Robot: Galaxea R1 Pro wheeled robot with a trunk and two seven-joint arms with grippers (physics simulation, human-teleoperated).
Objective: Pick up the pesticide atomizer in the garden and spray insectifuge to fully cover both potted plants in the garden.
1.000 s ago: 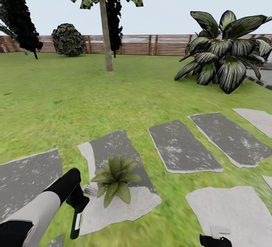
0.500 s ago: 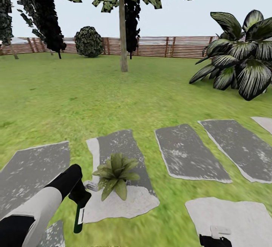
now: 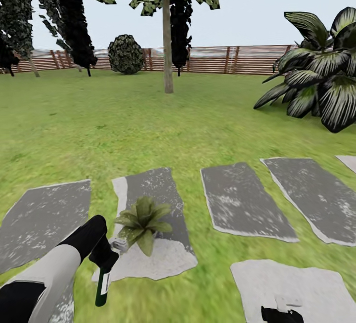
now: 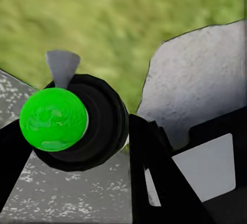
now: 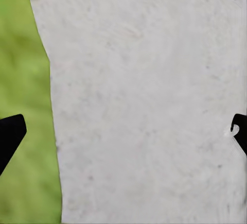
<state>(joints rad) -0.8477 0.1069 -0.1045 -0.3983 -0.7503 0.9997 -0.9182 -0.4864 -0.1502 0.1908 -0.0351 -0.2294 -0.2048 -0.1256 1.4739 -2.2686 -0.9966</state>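
My left gripper [image 3: 105, 259] is clamped on the pesticide atomizer [image 3: 103, 286], which hangs below it over the grass, just beside the potted plant [image 3: 142, 223]. In my judgement the step in hand is spraying this plant: I should bring the nozzle around to face the rosette, keep the bottle steady, and sweep across all the leaves so none is missed. The atomizer is a slim dark bottle with a white label; in the left wrist view its top [image 4: 53, 119] glows green. The plant is a low rosette of pointed green leaves, standing on a grey stepping slab [image 3: 153, 258]. My right gripper [image 5: 123, 131] is spread, empty, over a pale slab [image 5: 139, 100]. Beyond lie lawn and a slatted fence [image 3: 217, 59].
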